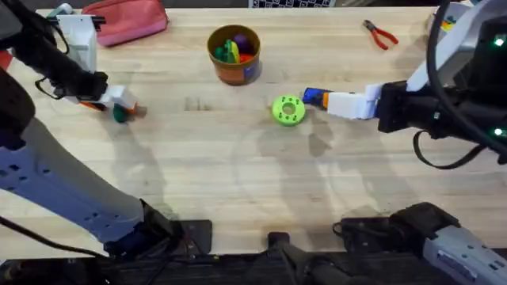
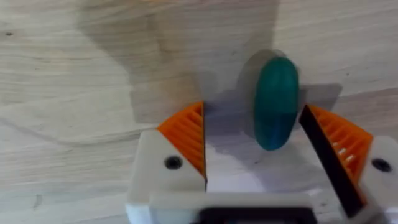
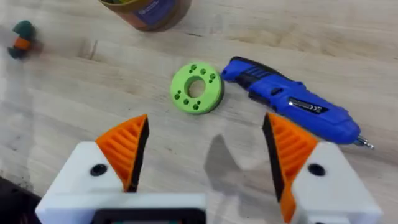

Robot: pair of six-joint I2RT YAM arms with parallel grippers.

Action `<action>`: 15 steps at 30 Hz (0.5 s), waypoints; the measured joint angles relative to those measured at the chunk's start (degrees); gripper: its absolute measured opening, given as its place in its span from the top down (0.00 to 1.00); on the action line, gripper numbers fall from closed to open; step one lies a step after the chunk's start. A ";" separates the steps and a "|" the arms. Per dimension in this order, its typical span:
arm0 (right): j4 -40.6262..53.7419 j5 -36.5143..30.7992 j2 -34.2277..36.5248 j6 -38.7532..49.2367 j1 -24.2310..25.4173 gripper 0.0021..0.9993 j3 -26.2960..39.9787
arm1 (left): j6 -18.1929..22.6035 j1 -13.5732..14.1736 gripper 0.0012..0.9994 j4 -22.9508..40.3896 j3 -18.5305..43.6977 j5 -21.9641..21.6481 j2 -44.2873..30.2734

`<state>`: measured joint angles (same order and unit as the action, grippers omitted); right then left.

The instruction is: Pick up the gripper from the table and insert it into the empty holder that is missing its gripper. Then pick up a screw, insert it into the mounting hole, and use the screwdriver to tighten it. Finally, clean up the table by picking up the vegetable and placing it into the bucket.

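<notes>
Orange-padded left jaws (image 2: 255,155) are standing wide, bracketing the vegetable (image 2: 277,102) without touching; right jaws (image 3: 202,155) are spread above the surface (image 3: 348,50), screwdriver (image 3: 292,102) at two o'clock.

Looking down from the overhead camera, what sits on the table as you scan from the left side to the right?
Pink pouch → dark green vegetable at the left gripper → orange bucket → bright green holed disc → blue screwdriver → red-handled pliers.
</notes>
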<state>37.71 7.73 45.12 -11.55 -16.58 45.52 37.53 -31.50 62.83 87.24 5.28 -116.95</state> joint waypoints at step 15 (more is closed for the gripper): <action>0.00 -0.01 0.00 0.00 0.00 0.01 0.00 | -0.10 0.15 0.97 1.29 0.58 0.18 -0.33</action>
<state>37.71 7.73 45.12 -11.55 -16.58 45.52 37.43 -31.35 64.13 87.82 5.47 -117.27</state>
